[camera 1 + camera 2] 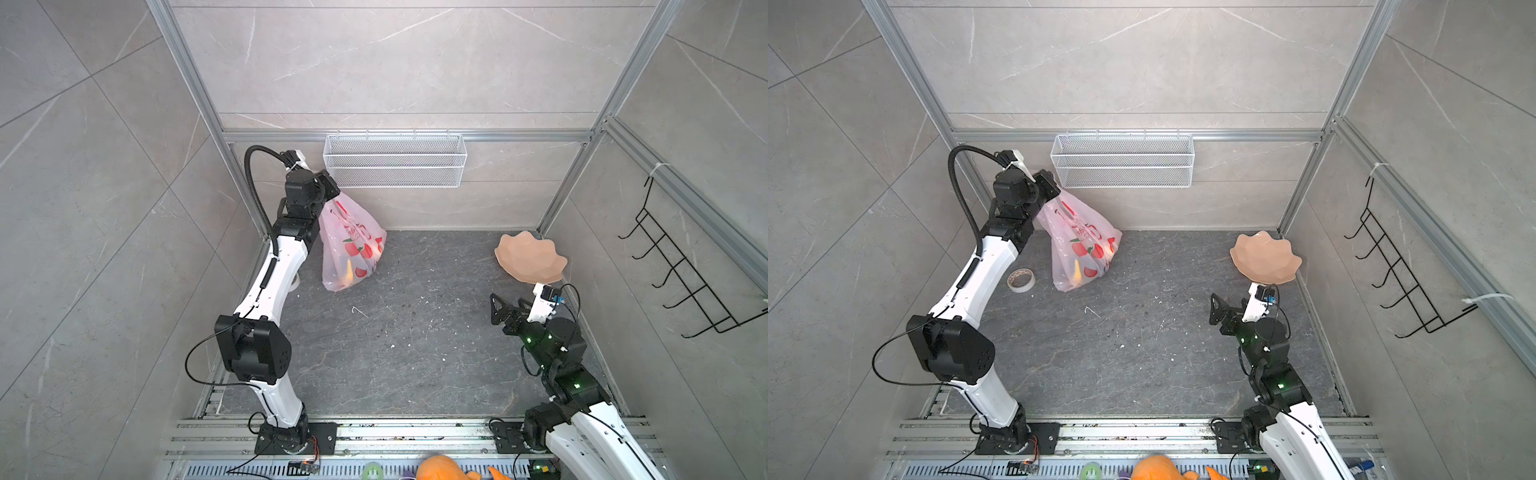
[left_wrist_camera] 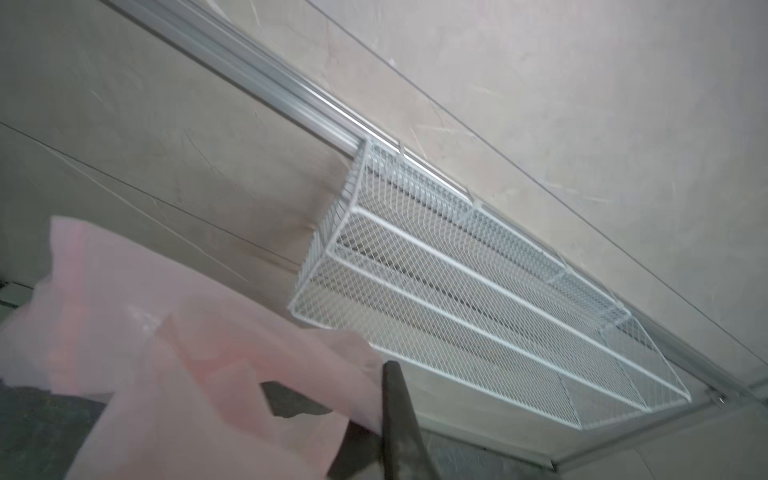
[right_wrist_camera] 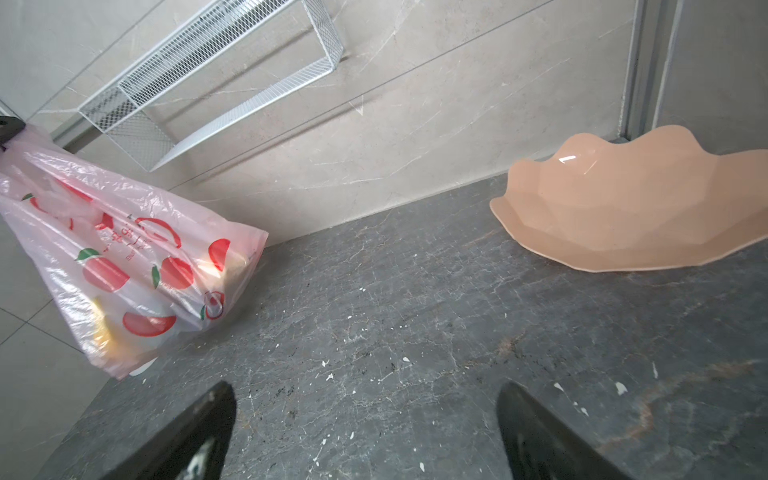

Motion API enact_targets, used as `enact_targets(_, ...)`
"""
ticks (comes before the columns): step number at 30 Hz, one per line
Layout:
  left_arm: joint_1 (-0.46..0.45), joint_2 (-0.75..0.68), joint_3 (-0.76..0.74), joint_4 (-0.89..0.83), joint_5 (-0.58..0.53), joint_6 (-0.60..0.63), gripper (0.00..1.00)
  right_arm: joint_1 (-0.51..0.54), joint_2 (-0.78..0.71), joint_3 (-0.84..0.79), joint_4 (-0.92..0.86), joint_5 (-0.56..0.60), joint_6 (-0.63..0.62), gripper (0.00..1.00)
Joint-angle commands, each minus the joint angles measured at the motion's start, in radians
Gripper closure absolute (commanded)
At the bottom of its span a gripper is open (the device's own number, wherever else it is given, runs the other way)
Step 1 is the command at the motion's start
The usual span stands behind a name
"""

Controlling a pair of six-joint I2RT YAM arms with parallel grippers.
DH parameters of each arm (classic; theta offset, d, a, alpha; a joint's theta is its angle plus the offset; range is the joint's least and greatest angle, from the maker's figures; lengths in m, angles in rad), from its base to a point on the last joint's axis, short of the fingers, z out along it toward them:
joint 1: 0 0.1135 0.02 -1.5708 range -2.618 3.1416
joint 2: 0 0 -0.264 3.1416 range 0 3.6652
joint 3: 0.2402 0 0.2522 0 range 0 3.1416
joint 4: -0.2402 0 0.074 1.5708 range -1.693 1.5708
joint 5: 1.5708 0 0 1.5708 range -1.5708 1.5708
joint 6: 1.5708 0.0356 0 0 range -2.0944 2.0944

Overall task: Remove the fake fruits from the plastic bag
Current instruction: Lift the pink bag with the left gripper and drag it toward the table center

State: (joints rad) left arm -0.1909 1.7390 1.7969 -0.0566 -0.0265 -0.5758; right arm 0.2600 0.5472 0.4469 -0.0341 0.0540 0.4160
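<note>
My left gripper (image 1: pixel 332 191) is shut on the bunched top of the plastic bag (image 1: pixel 351 249), a thin pink bag with red apple prints, and holds it up at the back left. The bag's lower end hangs down to the dark floor; I cannot tell whether it touches. The fake fruits stay inside, showing only as yellow shapes (image 3: pixel 102 320) through the film. In the left wrist view pink plastic (image 2: pixel 166 353) lies against one finger (image 2: pixel 395 415). My right gripper (image 1: pixel 496 307) stands open over bare floor at the right, far from the bag, with nothing between its fingers (image 3: pixel 208 432).
A peach wavy-edged plate (image 1: pixel 530 257) lies at the back right, just beyond my right gripper. A white wire basket (image 1: pixel 395 160) hangs on the back wall beside my left gripper. A tape roll (image 1: pixel 1020 280) lies left of the bag. A black hook rack (image 1: pixel 681 270) hangs on the right wall.
</note>
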Motion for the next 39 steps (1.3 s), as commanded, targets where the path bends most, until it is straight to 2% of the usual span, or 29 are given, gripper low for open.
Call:
enact_targets(1, -0.019, -0.133, -0.062, -0.058, 0.225, -0.020, 1.00, 0.004, 0.039, 0.054, -0.055, -0.021, 0.007, 0.00)
enact_targets(4, -0.107, -0.259, -0.226, -0.123, 0.194, 0.076, 1.00, 0.003, 0.111, 0.111, -0.047, -0.202, -0.032, 0.00)
enact_targets(6, -0.209, -0.351, -0.320, -0.192, 0.090, 0.184, 1.00, 0.004, 0.164, 0.154, -0.045, -0.283, -0.045, 0.00)
enact_targets(8, -0.270, -0.440, -0.435, -0.235, 0.004, 0.190, 1.00, 0.009, 0.220, 0.213, -0.064, -0.321, -0.054, 0.00)
enact_targets(11, -0.284, -0.595, -0.644, -0.224, -0.013, 0.065, 1.00, 0.060, 0.324, 0.321, -0.122, -0.301, -0.071, 0.00)
enact_targets(13, -0.305, -0.709, -0.750, -0.205, -0.020, 0.023, 1.00, 0.142, 0.422, 0.399, -0.153, -0.251, -0.074, 0.00)
enact_targets(17, -0.339, -0.856, -0.819, -0.192, 0.005, -0.017, 1.00, 0.342, 0.572, 0.496, -0.121, -0.169, -0.089, 0.01)
enact_targets(21, -0.340, -0.892, -0.829, -0.225, 0.035, -0.003, 0.99, 0.538, 0.694, 0.602, -0.096, -0.082, -0.156, 0.02)
enact_targets(23, -0.341, -0.886, -0.833, -0.256, 0.046, 0.010, 0.92, 0.623, 0.738, 0.647, -0.091, -0.039, -0.202, 0.02)
enact_targets(25, -0.341, -0.879, -0.832, -0.287, 0.083, 0.028, 0.78, 0.695, 0.794, 0.705, -0.092, -0.005, -0.244, 0.03)
enact_targets(33, -0.340, -1.006, -0.881, -0.369, 0.029, 0.045, 0.42, 0.851, 0.985, 0.879, -0.170, 0.102, -0.324, 0.13)
enact_targets(39, -0.340, -1.123, -0.894, -0.422, -0.003, 0.085, 0.33, 0.864, 1.104, 1.022, -0.228, 0.173, -0.304, 0.24)
